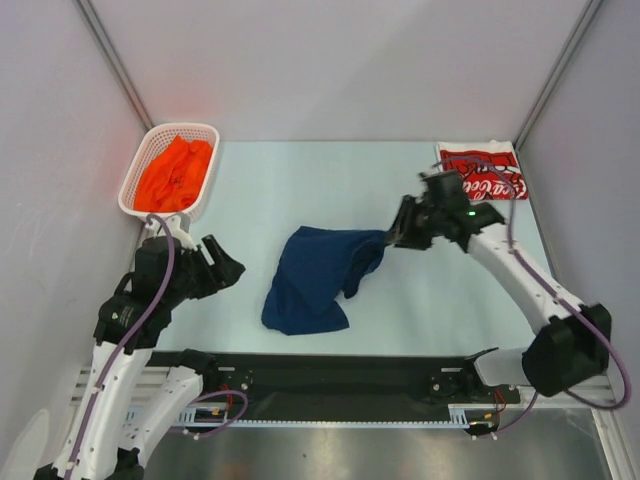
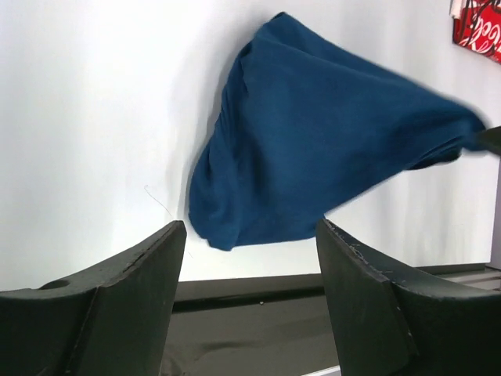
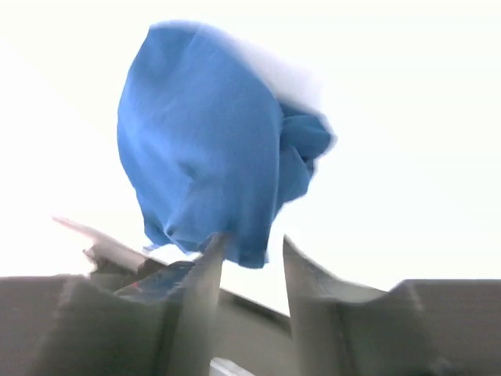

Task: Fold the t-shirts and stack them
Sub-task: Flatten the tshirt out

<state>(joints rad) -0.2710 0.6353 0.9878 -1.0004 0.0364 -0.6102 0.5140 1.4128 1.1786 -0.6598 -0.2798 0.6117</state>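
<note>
T-shirts, three in all, each of soft cloth. The navy t-shirt [image 1: 312, 280] sits in the middle of the pale table [image 1: 300, 180] as a rumpled heap. One end is drawn up into a taut point toward the right, where the right hand [image 1: 392, 238] is letting go of it, fingers opening. The red t-shirt [image 1: 482, 172], with white script, lies flat at the far right corner of the table. The orange t-shirt [image 1: 175, 172] is bunched inside the one white plastic lattice basket [image 1: 133, 185] at the far left corner.

The left hand [image 1: 228, 268] is near the left side of the table, apart from the navy t-shirt. Its two dark fingers are spread wide with nothing between them.

Only the top view shows the orange t-shirt and the basket. The left wrist view shows the navy cloth's soft folds stretched like a tent toward the right, and a corner of the red t-shirt at its upper right edge. The right wrist view is washed out and blurred. There the cloth looks a lighter blue and bulges in a rounded bunch, its lower edge loose between the two opening fingers.
</note>
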